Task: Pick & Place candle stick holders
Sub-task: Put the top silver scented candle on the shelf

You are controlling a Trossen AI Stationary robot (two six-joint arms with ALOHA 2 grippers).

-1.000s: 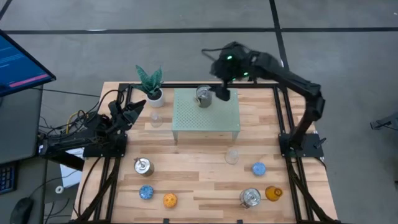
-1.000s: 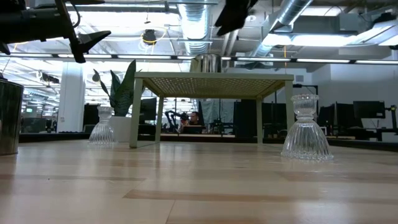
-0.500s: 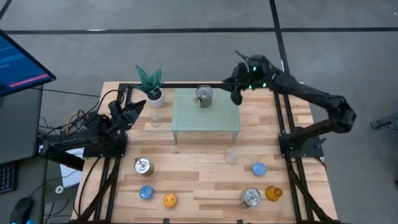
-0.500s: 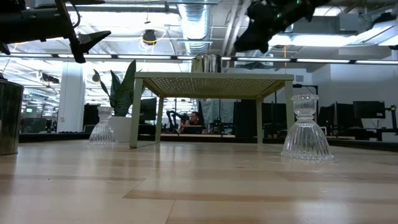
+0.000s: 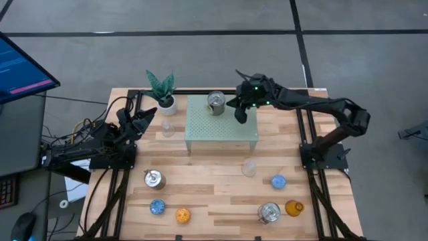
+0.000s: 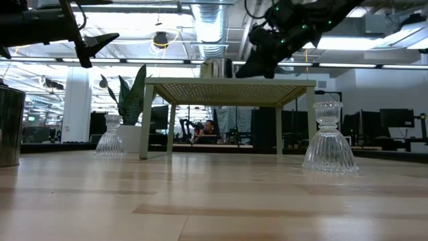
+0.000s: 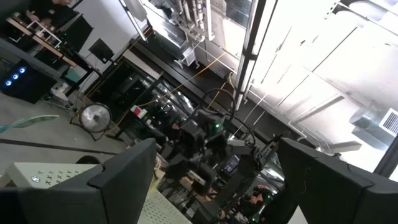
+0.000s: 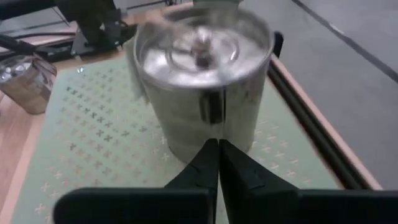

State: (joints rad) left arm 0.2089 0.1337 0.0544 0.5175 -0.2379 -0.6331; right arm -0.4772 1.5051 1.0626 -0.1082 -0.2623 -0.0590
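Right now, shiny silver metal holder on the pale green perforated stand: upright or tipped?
Upright. The silver holder stands on its base on the stand, closed top facing up.

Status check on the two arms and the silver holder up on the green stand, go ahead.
Right end effector shut, empty, beside silver holder on green stand. Left end effector open, idle by plant. Nothing blocking.

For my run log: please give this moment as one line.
right gripper: shut, empty, beside silver holder | silver holder: upright on green stand | left gripper: open, waiting at table's left edge
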